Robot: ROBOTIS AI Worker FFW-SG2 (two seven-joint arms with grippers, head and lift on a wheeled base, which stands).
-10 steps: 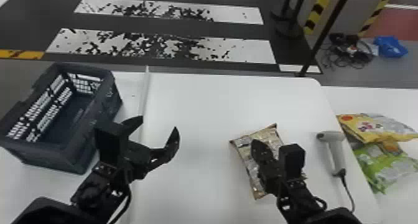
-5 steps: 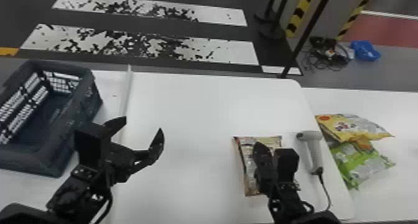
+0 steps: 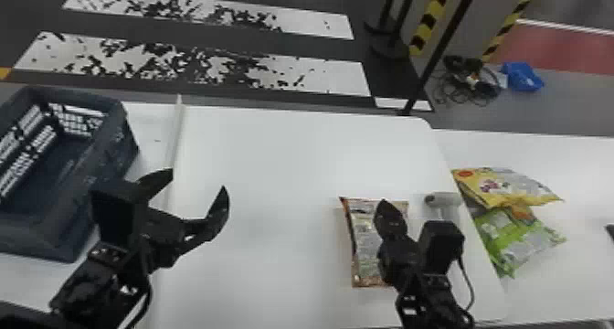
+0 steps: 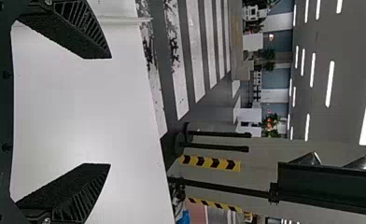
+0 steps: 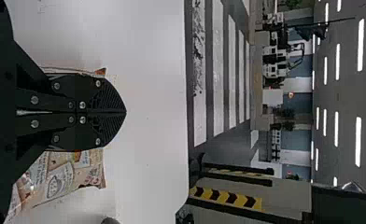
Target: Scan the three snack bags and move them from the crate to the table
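My right pincer [image 3: 386,208] is closed, its tips touching. The brown snack bag [image 3: 364,246] lies on the white table [image 3: 274,168] under it, poking out on both sides of it.

In the head view the left edge cut off the crate [image 3: 125,143], and the left gripper [image 3: 198,179] hid a piece of its wall. The right gripper [image 3: 389,210] covered part of the brown bag [image 3: 364,241] and most of the scanner's [image 3: 447,199] handle. The yellow bag [image 3: 516,188] overlapped the green one [image 3: 523,241]. A dark thing [image 3: 611,231], cut by the right edge, showed too little to tell.
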